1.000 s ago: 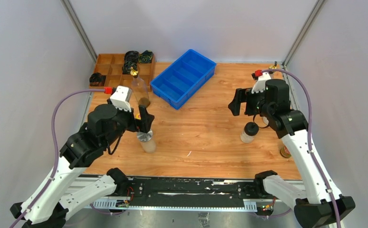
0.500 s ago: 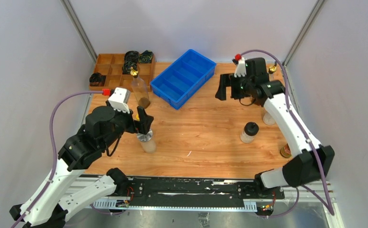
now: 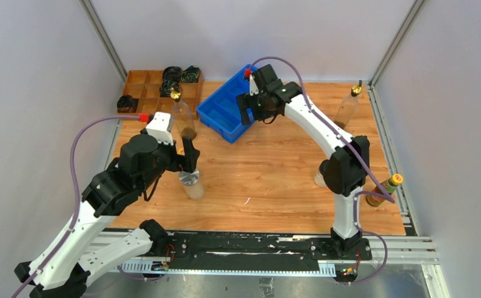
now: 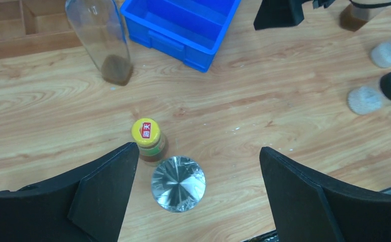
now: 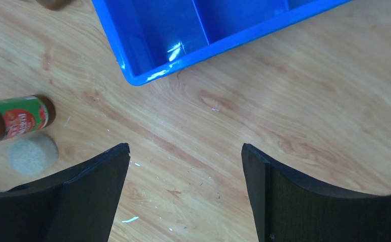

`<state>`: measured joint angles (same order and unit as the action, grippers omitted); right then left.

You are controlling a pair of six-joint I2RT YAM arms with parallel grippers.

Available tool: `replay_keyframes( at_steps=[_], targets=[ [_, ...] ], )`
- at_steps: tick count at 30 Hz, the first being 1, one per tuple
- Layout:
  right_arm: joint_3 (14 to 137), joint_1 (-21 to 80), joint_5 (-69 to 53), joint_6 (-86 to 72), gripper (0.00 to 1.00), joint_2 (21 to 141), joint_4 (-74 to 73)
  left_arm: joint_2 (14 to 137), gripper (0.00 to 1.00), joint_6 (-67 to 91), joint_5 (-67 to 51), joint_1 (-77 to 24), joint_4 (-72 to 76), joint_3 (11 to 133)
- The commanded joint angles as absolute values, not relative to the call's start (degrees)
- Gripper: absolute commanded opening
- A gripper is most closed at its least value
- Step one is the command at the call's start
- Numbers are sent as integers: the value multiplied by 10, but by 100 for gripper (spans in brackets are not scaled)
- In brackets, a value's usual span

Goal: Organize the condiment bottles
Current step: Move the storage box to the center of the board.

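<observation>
My left gripper [image 3: 188, 155] is open above a silver-lidded shaker [image 4: 178, 183], which stands between the jaws, nearer the left one and untouched. A yellow-capped dark bottle [image 4: 148, 138] stands right behind the shaker. A tall clear gold-spouted bottle [image 3: 182, 117] stands further back. My right gripper [image 3: 246, 112] is open and empty over the near corner of the blue bin [image 3: 259, 81]. A second tall clear bottle [image 3: 346, 108] stands at the far right. A dark yellow-capped bottle [image 3: 388, 185] stands at the right edge. A black-capped jar [image 4: 385, 91] and another shaker [image 4: 385, 53] stand beyond.
A wooden divided organizer [image 3: 144, 84] with black cable coils [image 3: 172, 77] sits at the back left. The blue bin's compartments [image 5: 183, 30] hold nothing. The right arm's elbow [image 3: 340, 167] stands over the table's right side and hides part of the jar there.
My right arm has swung from the table's right side across to the blue bin's near corner. The bottle at the right edge has come into view. My left gripper has hardly moved.
</observation>
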<state>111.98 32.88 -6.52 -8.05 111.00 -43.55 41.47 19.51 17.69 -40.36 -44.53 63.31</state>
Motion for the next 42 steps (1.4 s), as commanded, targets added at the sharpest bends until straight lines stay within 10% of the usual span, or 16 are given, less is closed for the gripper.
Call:
replay_keyframes(
  at_steps=[1, 11, 16, 26, 31, 42],
  targets=[
    [1103, 346, -18, -145, 87, 1134, -432, 483, 94, 171, 224, -407, -454, 674],
    [1105, 349, -8, -209, 79, 1200, -358, 634, 70, 139, 229, -407, -394, 750],
    [1144, 349, -1, -226, 79, 1241, -352, 653, 99, 148, 224, -407, -394, 758],
    [1207, 338, 65, -278, 79, 1309, -334, 582, 100, 150, 223, -407, -434, 735],
    [1211, 332, 67, -292, 44, 1332, -346, 554, 100, 149, 231, -407, -445, 715],
    [1030, 311, 99, -219, 27, 1232, -357, 540, 100, 170, 213, -407, -445, 693]
  ],
)
